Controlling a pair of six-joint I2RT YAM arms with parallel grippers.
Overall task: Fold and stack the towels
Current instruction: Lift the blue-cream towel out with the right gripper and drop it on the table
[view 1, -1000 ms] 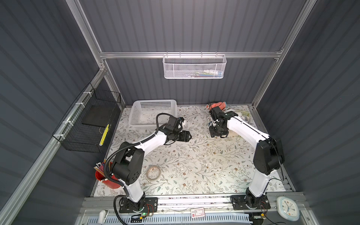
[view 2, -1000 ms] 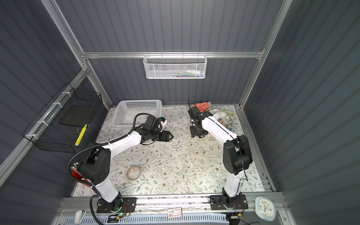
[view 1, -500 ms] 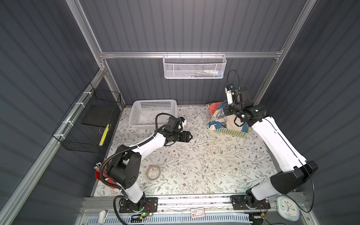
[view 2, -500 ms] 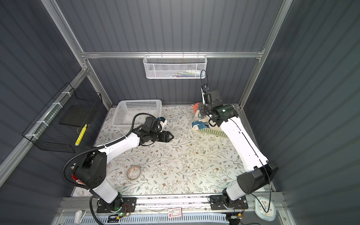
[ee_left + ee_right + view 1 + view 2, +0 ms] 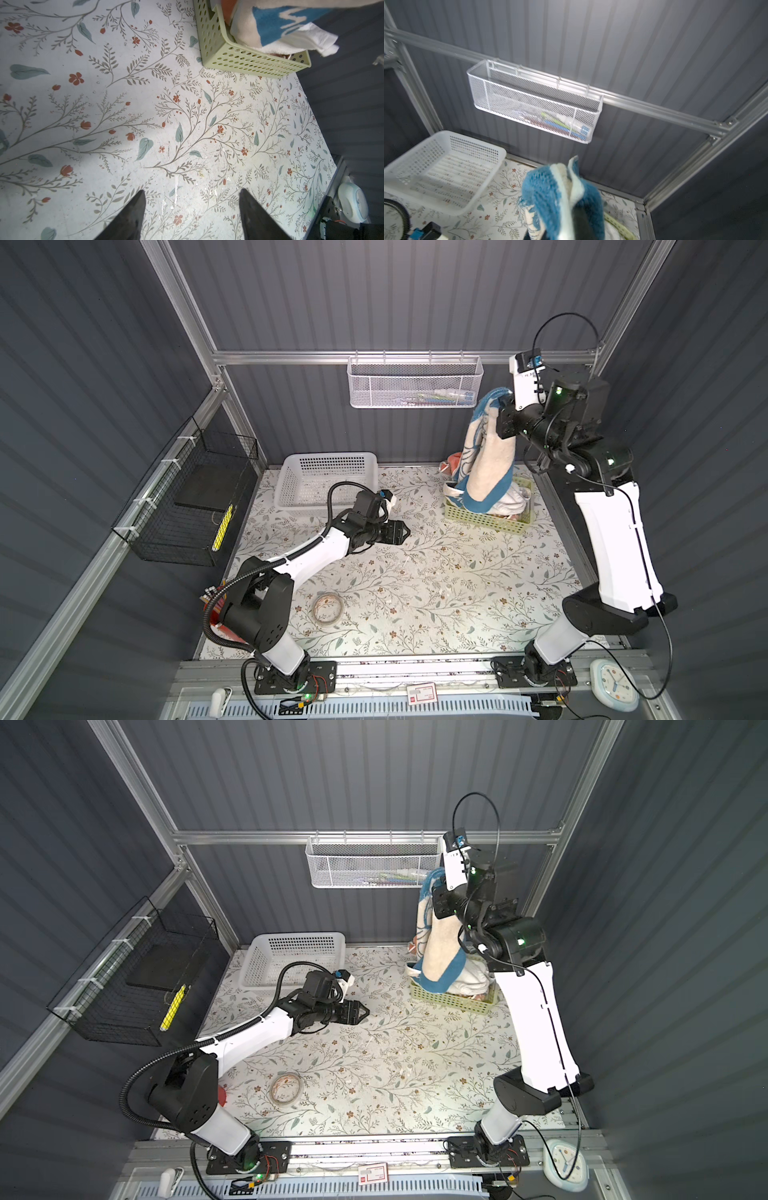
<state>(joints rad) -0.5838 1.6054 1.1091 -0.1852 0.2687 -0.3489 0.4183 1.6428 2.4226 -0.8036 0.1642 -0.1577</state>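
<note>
Hoisted high above the green basket [image 5: 486,521] — blue towel [image 5: 482,456], pinched at its top by the right gripper [image 5: 504,406], clamped shut on cloth, probably to let it hang open; lower end reaching the basket. Off to the basket's side: left gripper [image 5: 402,532], jaws wide, empty. Buried in the basket — white towel [image 5: 513,498], coral towel [image 5: 456,459], mostly hidden; fourth not made out.
</note>
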